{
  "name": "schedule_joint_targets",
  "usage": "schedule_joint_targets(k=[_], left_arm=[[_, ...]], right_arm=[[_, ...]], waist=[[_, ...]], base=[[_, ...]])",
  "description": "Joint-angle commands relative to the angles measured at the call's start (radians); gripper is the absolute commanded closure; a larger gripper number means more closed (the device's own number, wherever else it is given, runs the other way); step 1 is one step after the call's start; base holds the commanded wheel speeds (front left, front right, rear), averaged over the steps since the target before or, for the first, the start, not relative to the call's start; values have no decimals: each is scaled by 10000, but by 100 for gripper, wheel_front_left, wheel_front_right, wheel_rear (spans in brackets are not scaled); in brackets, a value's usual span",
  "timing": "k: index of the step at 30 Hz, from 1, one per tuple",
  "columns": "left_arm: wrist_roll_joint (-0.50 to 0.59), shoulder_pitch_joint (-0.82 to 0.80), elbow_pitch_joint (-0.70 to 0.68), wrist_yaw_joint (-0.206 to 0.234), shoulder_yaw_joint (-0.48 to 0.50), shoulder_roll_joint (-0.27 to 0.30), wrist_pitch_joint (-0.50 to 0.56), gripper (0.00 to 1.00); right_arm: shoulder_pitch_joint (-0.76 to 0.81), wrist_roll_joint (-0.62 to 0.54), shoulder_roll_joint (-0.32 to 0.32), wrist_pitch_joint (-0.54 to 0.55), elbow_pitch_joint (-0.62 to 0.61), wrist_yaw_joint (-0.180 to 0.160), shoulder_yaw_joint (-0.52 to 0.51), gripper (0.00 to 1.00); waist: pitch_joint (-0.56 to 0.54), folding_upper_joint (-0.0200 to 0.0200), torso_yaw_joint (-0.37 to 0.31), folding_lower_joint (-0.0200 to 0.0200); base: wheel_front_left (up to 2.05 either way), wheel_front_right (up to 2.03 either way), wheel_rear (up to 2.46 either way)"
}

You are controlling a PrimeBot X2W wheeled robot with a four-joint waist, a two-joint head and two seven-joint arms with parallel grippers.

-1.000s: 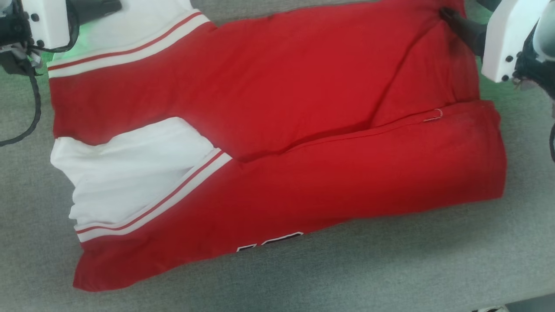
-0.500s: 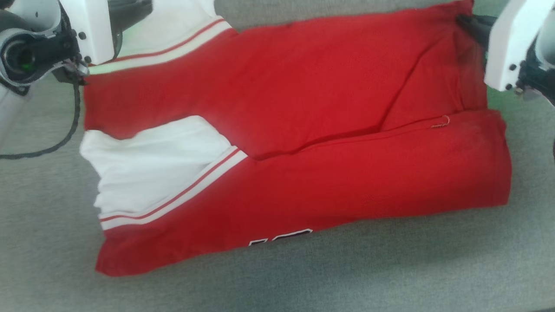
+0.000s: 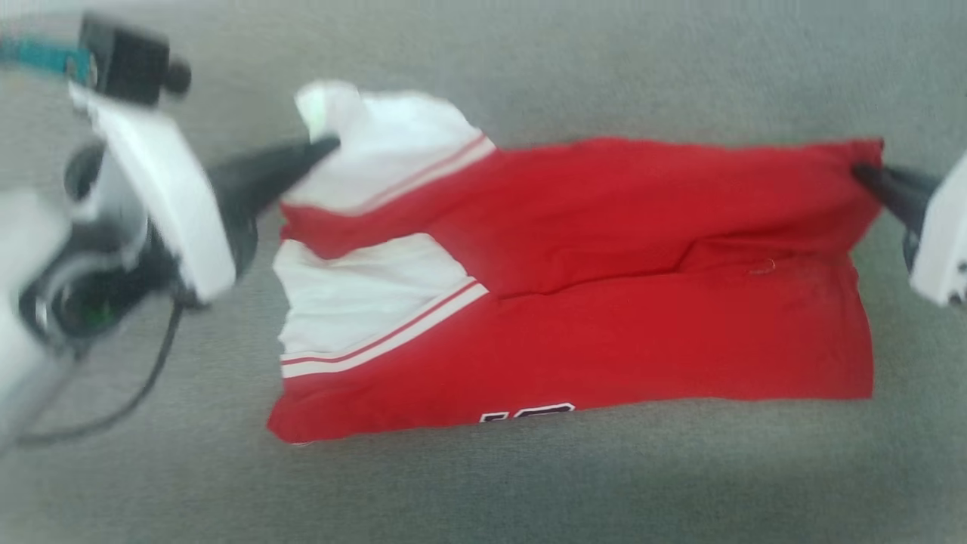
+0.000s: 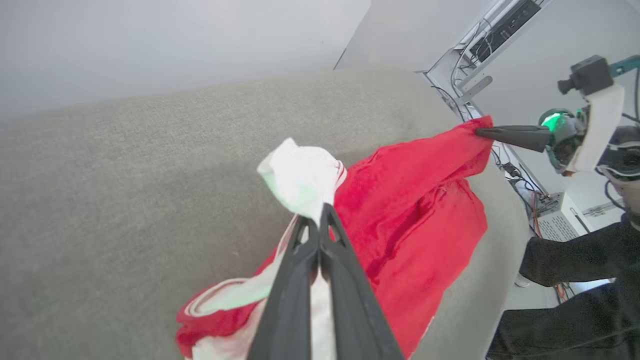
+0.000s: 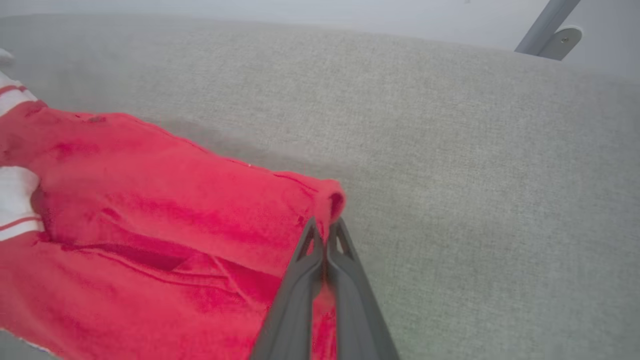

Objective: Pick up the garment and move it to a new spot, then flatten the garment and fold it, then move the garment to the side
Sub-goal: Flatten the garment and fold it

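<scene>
The garment (image 3: 604, 302), red shorts with white side panels and striped trim, hangs folded between my two grippers above the grey fabric surface (image 3: 529, 483). My left gripper (image 3: 329, 143) is shut on its white upper-left corner, seen bunched at the fingertips in the left wrist view (image 4: 320, 212). My right gripper (image 3: 861, 172) is shut on the red upper-right corner, pinched at the tips in the right wrist view (image 5: 326, 226). The garment (image 4: 415, 215) sags between the two held corners, and its lower edge, with black numerals (image 3: 529, 413) along it, touches the surface. The garment (image 5: 150, 235) spreads left of the right fingers.
Grey fabric surface (image 5: 475, 175) extends all around the shorts. In the left wrist view a person's dark trouser legs are at the right edge, beyond the surface's rim, with cables and equipment (image 4: 500, 30) behind.
Right gripper has closed on the red corner. Both arms have lifted the top edge of the shorts off the surface; the head camera view has pulled back, so the shorts look smaller.
</scene>
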Motion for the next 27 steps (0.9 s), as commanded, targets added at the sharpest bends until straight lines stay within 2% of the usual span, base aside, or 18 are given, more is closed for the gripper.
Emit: schedule_joint_targets(k=[1,3,8,13,20,27], left_arm=[[-103,784,-690,-18,-56,438,-558,100],[-74,1153,-1039,-18,-115,638,-840,100],[-75,2995,-2322,-18,-428,1496,-2392,100],[138,4353,-2785,-18,-945,1796,-3470,100],[597,4843,-1796,-18,-1588,1161,-3980,100],[942,4419,-393,-5,-2004,332,-4118,100]], right_arm=[[781,154,-133,0,-436,1,-282,100],[1184,184,-203,-11,-630,1,-465,100],[2975,336,-169,45,-1508,-1,-1364,100],[4264,332,175,-82,-2106,1,-2087,100],[4618,81,828,-307,-1854,1,-2230,100],[4066,-352,969,-692,-872,-2,-1626,100]], waist=[[-470,0,401,0],[-528,0,456,0],[-619,0,581,0],[-393,0,614,0],[131,0,549,0],[472,0,452,0]], base=[[0,0,0],[0,0,0],[0,0,0],[0,0,0],[0,0,0],[0,0,0]])
